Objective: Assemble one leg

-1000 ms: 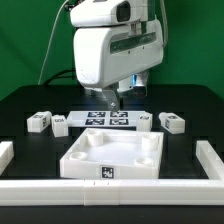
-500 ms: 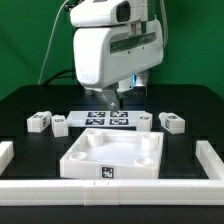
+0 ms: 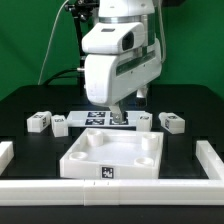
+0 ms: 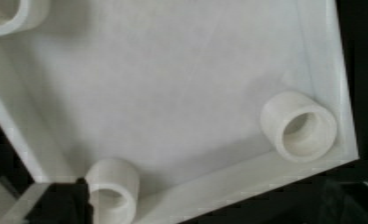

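Note:
Two small white legs [image 3: 38, 121] [image 3: 60, 124] lie on the black table at the exterior view's left, and two more [image 3: 143, 121] [image 3: 172, 121] at its right. The large white panel [image 3: 112, 155] with round corner sockets lies in front of them. My gripper [image 3: 117, 112] hangs over the far edge of the panel, near the marker board [image 3: 103, 119], and holds nothing I can see. Its fingers are mostly open. The wrist view shows the panel's inside [image 4: 163, 100] with three round sockets [image 4: 305, 128] [image 4: 113, 190]; no leg shows there.
Low white rails run along the table's front [image 3: 112, 191], left [image 3: 5, 153] and right [image 3: 214, 157]. A green wall stands behind the arm.
The arm has swung and tilted, so the wrist body now sits lower and further to the exterior view's right. The fingertips have stayed near the marker board. The parts have not moved.

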Motion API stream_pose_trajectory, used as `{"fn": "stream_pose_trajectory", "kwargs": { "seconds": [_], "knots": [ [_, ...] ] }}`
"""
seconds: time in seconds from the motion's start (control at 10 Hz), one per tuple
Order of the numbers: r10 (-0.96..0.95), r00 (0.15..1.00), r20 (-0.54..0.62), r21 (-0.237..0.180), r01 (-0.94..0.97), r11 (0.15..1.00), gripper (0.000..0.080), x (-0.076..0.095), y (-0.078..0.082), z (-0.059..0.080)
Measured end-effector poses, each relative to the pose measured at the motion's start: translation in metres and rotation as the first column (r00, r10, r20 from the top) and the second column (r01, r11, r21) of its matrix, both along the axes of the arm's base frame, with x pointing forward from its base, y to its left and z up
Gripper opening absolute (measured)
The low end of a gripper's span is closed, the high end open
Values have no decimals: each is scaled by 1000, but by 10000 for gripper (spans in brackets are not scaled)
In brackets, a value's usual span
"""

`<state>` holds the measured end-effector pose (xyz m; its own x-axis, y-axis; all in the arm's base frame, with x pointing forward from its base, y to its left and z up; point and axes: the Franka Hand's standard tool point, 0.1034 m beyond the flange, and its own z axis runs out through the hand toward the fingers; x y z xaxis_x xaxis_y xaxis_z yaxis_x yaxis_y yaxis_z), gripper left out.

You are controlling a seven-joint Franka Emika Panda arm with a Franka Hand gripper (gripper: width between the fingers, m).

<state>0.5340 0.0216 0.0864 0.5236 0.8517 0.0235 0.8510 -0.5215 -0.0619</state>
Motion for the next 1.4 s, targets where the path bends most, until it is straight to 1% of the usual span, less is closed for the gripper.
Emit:
{"fn": "stream_pose_trajectory", "kwargs": {
  "seconds": [0.1, 0.2, 0.5, 0.6, 0.7, 0.9, 1.0, 1.1, 1.4],
  "knots": [
    [-4, 1000, -14, 1, 4, 1000, 650, -5, -1, -7],
    [-37, 999, -21, -1, 37, 999, 650, -6, 1, -11],
    [-36, 999, -23, -1, 36, 999, 650, -7, 0, -12],
    [53, 998, -14, 7, -53, 999, 650, -9, -5, -19],
    [117, 993, -4, 10, -117, 993, 650, -20, -10, -28],
    [202, 979, 17, 12, -202, 979, 650, -43, -5, -40],
    [230, 973, 19, 6, -230, 973, 650, -48, -1, -43],
    [231, 973, -1, 9, -231, 973, 650, -52, -1, -45],
    [230, 973, -3, 10, -230, 973, 650, -52, -2, -47]
  ]
}}
